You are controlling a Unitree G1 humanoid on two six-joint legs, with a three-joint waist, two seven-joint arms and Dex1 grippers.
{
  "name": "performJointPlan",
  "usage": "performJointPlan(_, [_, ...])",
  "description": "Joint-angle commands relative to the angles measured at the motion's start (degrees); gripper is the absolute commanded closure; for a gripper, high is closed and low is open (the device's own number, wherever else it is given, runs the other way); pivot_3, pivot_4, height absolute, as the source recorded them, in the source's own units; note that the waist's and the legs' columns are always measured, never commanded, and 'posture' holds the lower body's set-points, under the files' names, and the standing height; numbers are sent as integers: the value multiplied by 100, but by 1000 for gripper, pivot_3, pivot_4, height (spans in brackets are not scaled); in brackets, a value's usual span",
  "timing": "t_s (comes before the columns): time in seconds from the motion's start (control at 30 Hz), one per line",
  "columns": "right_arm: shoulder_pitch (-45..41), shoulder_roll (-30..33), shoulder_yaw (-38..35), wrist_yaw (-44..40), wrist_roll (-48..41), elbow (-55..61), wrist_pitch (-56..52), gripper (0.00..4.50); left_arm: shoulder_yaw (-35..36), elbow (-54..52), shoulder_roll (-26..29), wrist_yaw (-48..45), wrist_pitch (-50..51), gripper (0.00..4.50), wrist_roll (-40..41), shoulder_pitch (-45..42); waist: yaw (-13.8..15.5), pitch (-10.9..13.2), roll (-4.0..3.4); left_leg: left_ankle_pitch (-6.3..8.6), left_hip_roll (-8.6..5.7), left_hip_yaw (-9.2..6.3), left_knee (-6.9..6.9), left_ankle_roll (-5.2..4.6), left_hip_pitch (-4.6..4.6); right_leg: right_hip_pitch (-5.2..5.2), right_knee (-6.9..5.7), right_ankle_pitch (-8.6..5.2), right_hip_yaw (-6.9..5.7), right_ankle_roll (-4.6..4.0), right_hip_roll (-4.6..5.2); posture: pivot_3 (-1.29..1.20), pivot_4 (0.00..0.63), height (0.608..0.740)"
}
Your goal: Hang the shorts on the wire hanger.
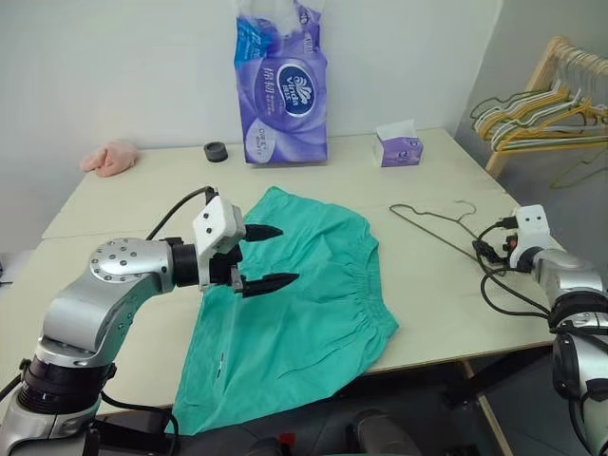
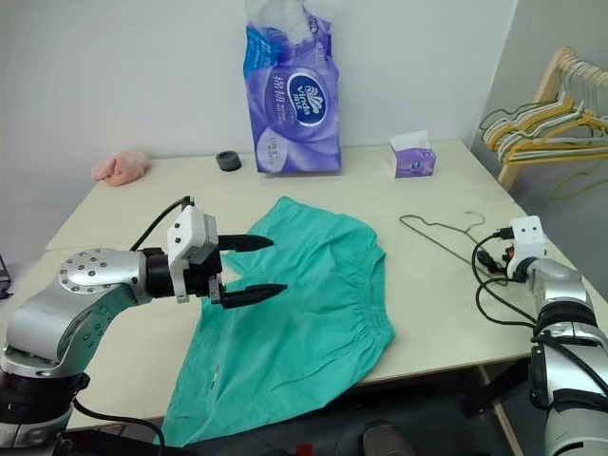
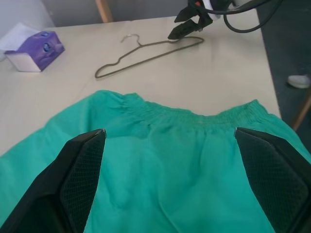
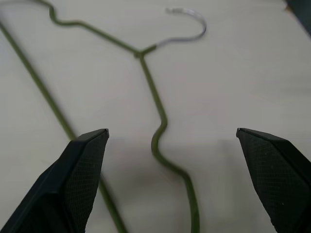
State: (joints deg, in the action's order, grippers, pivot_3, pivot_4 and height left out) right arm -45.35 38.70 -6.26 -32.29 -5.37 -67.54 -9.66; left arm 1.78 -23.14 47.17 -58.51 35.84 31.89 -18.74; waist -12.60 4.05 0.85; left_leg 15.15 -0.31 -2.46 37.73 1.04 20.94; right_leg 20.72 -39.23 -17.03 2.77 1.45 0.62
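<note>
From the head views, the left gripper point(image 1: 269, 256) hung wide open and empty over the shorts point(image 1: 304, 313), which lay flat on the table point(image 1: 142, 180). In the left wrist view, the waistband sat past the 2 fingers. In the right wrist view, the right gripper point(image 4: 172, 138) was wide open, the wire hanger point(image 4: 155, 97) between its jaws, not gripped. Nothing was hung yet.

My left gripper point(image 1: 268, 256) and forearm cover part of the teal-green soft fabric shorts point(image 1: 304, 313); their near hem drops over the near edge of the pale table point(image 1: 427, 313). Thin dark wire hanger point(image 4: 150, 97): far corners cut off in my right wrist view, near wire blurred. Fine print on the tall purple tissue-roll pack point(image 1: 282, 90) is too small to read. Bunched hangers point(image 1: 546, 119) on the far right are cut by the edge.
</note>
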Motion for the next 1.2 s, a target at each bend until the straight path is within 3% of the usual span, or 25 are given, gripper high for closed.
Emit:
performJointPlan(0.03, [-127,123,35,-173,142,-112,-48,0,12,-202,113,-240,-43,24,164,-14,-23,0,-1,0,0,-1,0,0,-1,-3,5,2,0,4,0,-204,30,740])
performJointPlan(0.23, [-143,104,-56,-102,103,-325,-518,0,-10,-112,80,-300,-93,24,98,-58,-11,-1,1,0,0,-13,1,-1,-11,-26,21,0,-10,13,-1,-204,30,740])
performJointPlan(0.4, [-158,14,-485,-289,-269,-360,-1075,1183,-25,-94,51,-308,-79,0,91,-87,1,-2,4,1,-1,-19,6,-1,-13,-35,25,1,-15,13,-1,-207,31,740])
performJointPlan(0.63, [26,112,-512,-904,-263,-19,-1267,1183,17,-100,96,-313,-69,0,68,-38,-6,-3,7,3,1,-26,6,-2,-17,-42,29,-4,-23,22,-3,-205,32,740])
performJointPlan(0.73, [99,113,-582,-979,-329,189,-1372,635,42,-111,120,-314,-71,0,58,-10,-6,-3,7,4,2,-26,6,-3,-17,-42,29,-4,-21,23,-4,-204,32,740])
performJointPlan(0.8, [131,97,-612,-1056,-379,361,-1483,25,49,-110,128,-319,-75,0,53,-3,-3,-3,7,5,1,-26,6,-3,-17,-42,29,-4,-21,23,-3,-207,33,740])
performJointPlan(1.2, [172,20,-647,58,-148,293,-375,25,-69,-59,3,-247,-102,0,-45,-124,-3,7,-3,5,-2,-22,6,-3,-15,-41,29,-4,-17,23,-1,-207,33,740])
